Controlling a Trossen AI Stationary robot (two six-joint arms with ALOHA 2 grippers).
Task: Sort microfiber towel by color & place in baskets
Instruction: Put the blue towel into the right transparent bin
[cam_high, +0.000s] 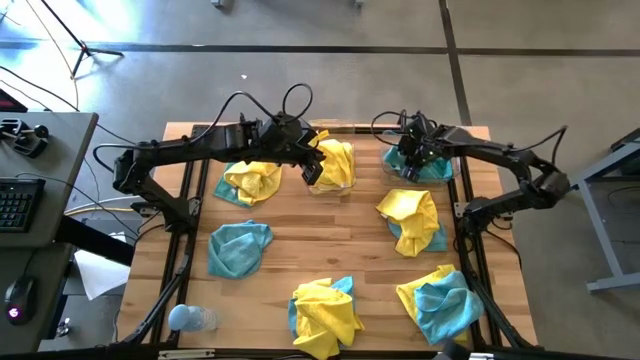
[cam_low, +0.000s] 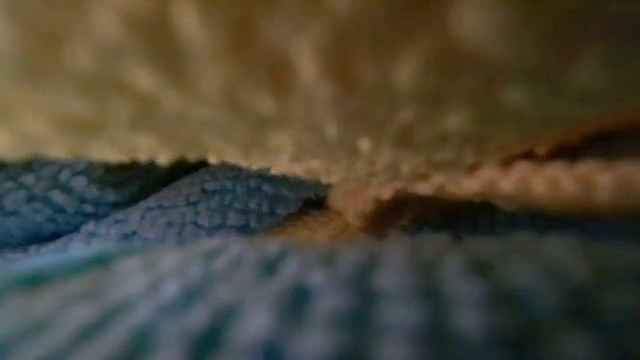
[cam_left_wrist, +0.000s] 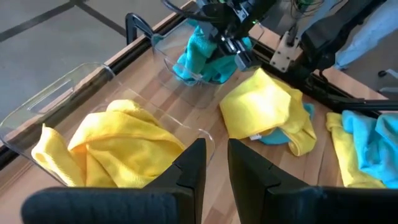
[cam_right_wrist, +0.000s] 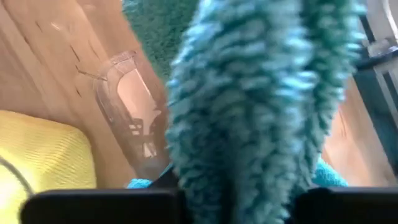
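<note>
Two clear baskets stand at the table's far edge. One basket (cam_high: 335, 165) (cam_left_wrist: 68, 87) holds bunched yellow towels (cam_left_wrist: 118, 146); my left gripper (cam_high: 312, 168) (cam_left_wrist: 214, 168) hovers open and empty beside its near-left rim. The other basket (cam_high: 428, 168) (cam_left_wrist: 168, 59) holds teal cloth, and my right gripper (cam_high: 410, 150) (cam_left_wrist: 239, 59) is above it, opening to let go of a teal towel (cam_right_wrist: 249, 112). More yellow and teal towels lie bunched on the wood. My right gripper comes from above, pointing down, at a teal towel (cam_left_wrist: 205, 53). A bunched fold of it (cam_right_wrist: 261, 87) rises straight before the wrist camera and hides the fingers. The towel's lower part sits inside the clear basket (cam_right_wrist: 124, 106).
Loose piles: yellow on teal (cam_high: 252, 182), teal (cam_high: 238, 248), yellow over teal (cam_high: 412, 220), and mixed heaps (cam_high: 325, 310) (cam_high: 440, 300) at the near edge. A pale blue bottle (cam_high: 190, 318) lies at the near-left corner. Cloth (cam_low: 320, 200) blocks the low view.
</note>
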